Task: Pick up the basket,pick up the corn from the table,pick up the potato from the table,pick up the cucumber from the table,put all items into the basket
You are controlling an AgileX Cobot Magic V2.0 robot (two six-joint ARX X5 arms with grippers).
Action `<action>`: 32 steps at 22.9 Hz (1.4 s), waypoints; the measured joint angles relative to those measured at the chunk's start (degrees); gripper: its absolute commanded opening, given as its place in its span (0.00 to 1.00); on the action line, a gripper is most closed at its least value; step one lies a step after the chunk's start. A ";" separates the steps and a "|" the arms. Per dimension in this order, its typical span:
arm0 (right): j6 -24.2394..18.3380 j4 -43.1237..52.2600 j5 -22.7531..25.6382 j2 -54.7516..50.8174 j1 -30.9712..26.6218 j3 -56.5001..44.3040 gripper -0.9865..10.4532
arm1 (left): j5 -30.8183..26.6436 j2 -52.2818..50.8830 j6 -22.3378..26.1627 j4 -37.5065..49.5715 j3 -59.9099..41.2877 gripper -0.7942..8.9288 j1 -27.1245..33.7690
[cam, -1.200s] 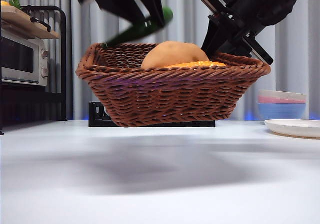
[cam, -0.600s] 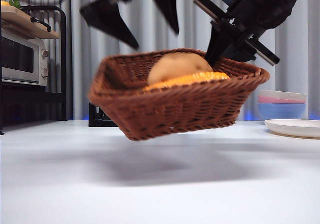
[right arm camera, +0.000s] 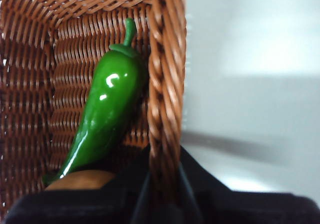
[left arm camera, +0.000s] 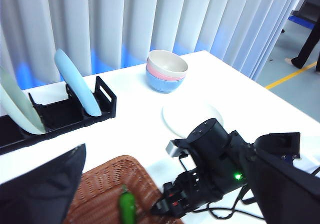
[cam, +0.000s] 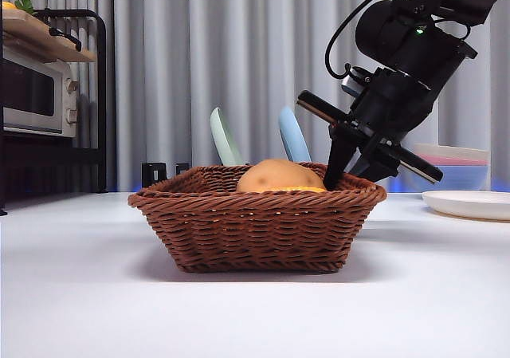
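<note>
basket (cam: 251,230) on table (cam: 255,310) | potato (cam: 279,176), cucumber (right arm camera: 102,116) inside | right tool (right arm camera: 162,181) clamps rim

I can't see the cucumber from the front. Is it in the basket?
Yes. The cucumber lies inside the basket, against its wall.

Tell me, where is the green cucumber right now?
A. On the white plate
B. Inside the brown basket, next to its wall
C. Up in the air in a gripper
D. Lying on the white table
B: in the right wrist view the cucumber lies inside the basket, along its woven side wall, and the right gripper grips the basket's rim, not the cucumber.
</note>
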 measured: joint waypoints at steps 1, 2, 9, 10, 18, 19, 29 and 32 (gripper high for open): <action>-0.07 0.13 0.00 -0.02 0.02 0.00 0.29 | -0.46 -0.02 0.33 -0.72 0.00 0.71 0.00; -0.07 0.07 0.04 -0.04 0.02 0.00 0.40 | -1.42 0.07 0.85 -1.88 0.00 0.71 0.00; -3.65 -2.69 0.17 -9.99 -3.56 0.00 0.49 | -16.70 0.15 8.94 -9.81 0.00 0.54 0.76; -4.92 -2.95 0.20 -12.96 -4.13 0.00 0.48 | -20.09 0.15 10.64 -12.00 0.00 0.43 1.42; -19.30 -4.66 0.37 -33.81 -4.44 0.02 0.07 | -18.29 -0.20 16.87 -19.91 -0.46 0.07 9.68; -19.89 -4.92 0.39 -35.04 -4.44 0.07 0.07 | -16.76 -0.61 16.96 -19.41 -1.03 0.07 10.47; -24.98 -7.72 12.26 -44.06 0.00 -2.84 0.07 | -11.32 -17.20 17.40 -4.13 -20.22 0.07 12.37; -25.18 -3.89 17.18 -47.74 3.74 -7.58 0.07 | -11.30 -24.57 17.40 0.46 -28.24 0.07 12.37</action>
